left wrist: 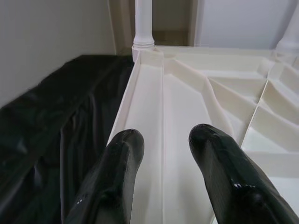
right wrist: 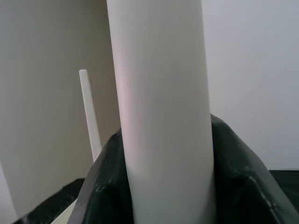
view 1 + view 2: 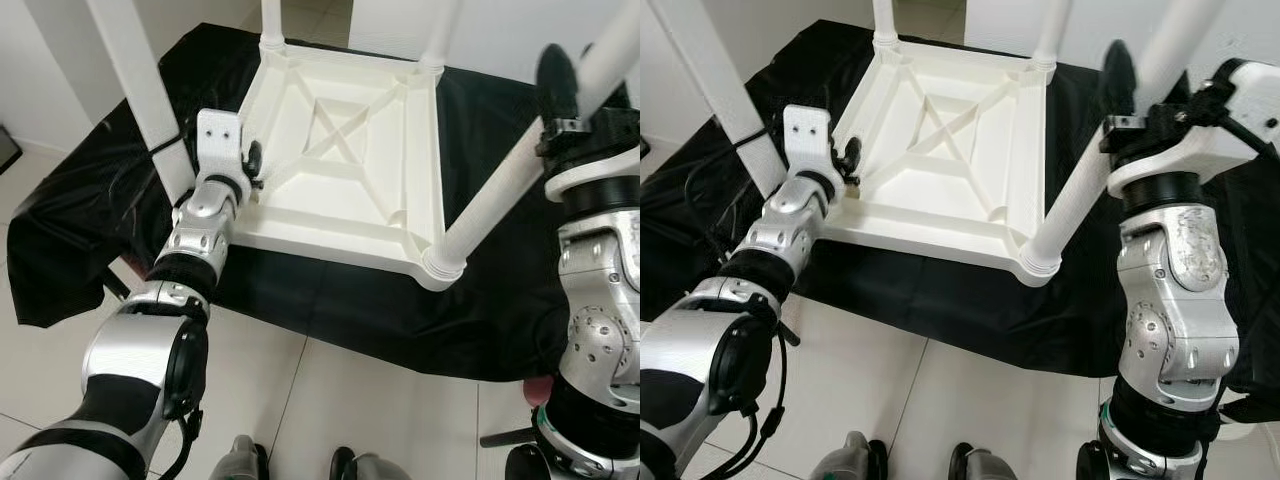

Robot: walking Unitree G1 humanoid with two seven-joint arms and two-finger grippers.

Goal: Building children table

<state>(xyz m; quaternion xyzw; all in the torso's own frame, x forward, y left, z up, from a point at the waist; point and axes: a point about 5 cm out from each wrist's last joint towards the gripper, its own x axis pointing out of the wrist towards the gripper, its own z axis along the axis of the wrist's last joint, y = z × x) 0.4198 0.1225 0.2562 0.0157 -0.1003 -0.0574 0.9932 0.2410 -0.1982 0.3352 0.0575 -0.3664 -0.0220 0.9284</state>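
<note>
Here the white table lies upside down on a black sheet draped over a work table on the tiled floor, its four legs pointing up. At the table's near right corner, a leg slants up toward the robot, and the right gripper is clamped around it, fingers pressed against both sides. At the table's near left edge, the left gripper hovers with fingers spread, straddling the rim just beside the near left leg. The two far legs stand at the table's far corners.
</note>
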